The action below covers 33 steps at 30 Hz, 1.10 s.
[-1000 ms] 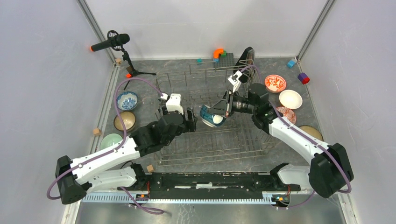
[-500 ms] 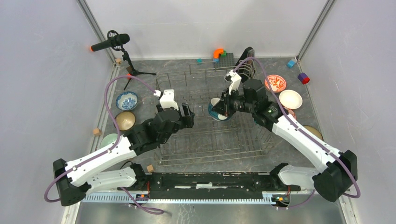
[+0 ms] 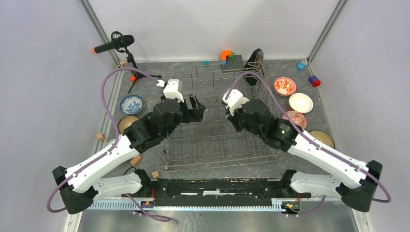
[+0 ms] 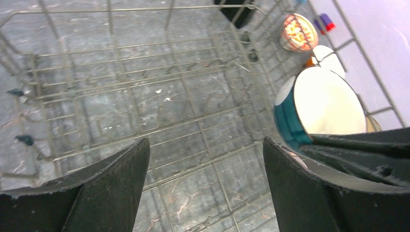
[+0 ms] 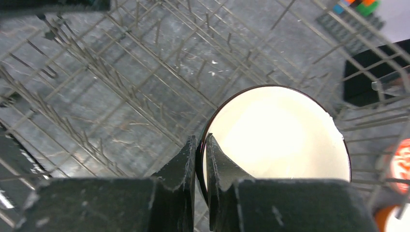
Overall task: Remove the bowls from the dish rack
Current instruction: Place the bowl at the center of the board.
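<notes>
The dish rack point(image 3: 212, 145) point(image 4: 145, 87) point(image 5: 121, 87) fills the table's middle, and no bowl stands in it. My right gripper point(image 5: 202, 140) is shut on the rim of a teal bowl point(image 5: 280, 135) point(image 4: 319, 108) with a white inside, held above the rack's wires. In the top view the right wrist hides this bowl. My left gripper point(image 3: 198, 107) point(image 4: 205, 145) hangs open over the rack's left part, holding nothing, with the teal bowl just to its right. On the table lie a blue-white bowl point(image 3: 131, 104), a tan bowl point(image 3: 126, 124), a red-floral bowl point(image 3: 285, 86) point(image 4: 300, 31) and a white bowl point(image 3: 300, 102).
A red-lattice bowl point(image 3: 296, 118) and an olive bowl point(image 3: 323, 137) lie right of the rack. A microphone stand point(image 3: 116, 43) is at the back left. Coloured blocks point(image 3: 226, 55) and a black object point(image 3: 255, 60) sit behind the rack. Wooden cubes point(image 3: 100, 136) lie at the left.
The right wrist has turned over and shifted left, so the teal bowl now sits hidden under it from above. The left gripper has moved farther back over the rack and opened wider.
</notes>
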### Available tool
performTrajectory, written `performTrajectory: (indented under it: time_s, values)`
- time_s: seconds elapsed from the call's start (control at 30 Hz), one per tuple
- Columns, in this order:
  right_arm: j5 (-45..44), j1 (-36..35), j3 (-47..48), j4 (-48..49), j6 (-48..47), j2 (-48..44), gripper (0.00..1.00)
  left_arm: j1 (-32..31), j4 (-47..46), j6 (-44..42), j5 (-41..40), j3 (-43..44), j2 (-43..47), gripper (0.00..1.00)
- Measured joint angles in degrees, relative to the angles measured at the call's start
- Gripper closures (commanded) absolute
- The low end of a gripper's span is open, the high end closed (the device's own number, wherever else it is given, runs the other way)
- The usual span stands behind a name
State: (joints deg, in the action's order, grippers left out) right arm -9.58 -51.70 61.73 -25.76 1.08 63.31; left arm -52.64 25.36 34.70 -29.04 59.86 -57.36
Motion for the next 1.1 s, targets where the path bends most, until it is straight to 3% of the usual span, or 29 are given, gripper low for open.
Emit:
performTrajectory:
  time_s: [0.33, 0.5, 0.7, 0.87, 1.1]
  values:
    - [-17.9, -17.9, -9.0, 0.9, -12.7, -8.9, 1.0, 1.0, -2.3, -4.8, 19.7, 8.8, -6.8, 0.05]
    - [-21.0, -21.2, -9.6, 1.3, -15.1, -8.9, 1.0, 1.0, -0.5, -5.9, 27.6, 13.9, -14.5, 0.06]
    - [-22.8, -22.7, -9.6, 1.8, -16.0, -8.6, 1.0, -0.2, 4.4, -8.8, 29.3, 17.4, -20.1, 0.13]
    - [-23.2, -23.8, -9.6, 2.4, -16.0, -7.6, 1.0, -2.1, 7.6, -11.0, 28.0, 18.6, -22.3, 0.25]
    - [-23.3, -24.3, -9.6, 2.8, -16.4, -6.6, 1.0, -3.5, 9.4, -13.0, 24.9, 20.0, -26.1, 0.61]
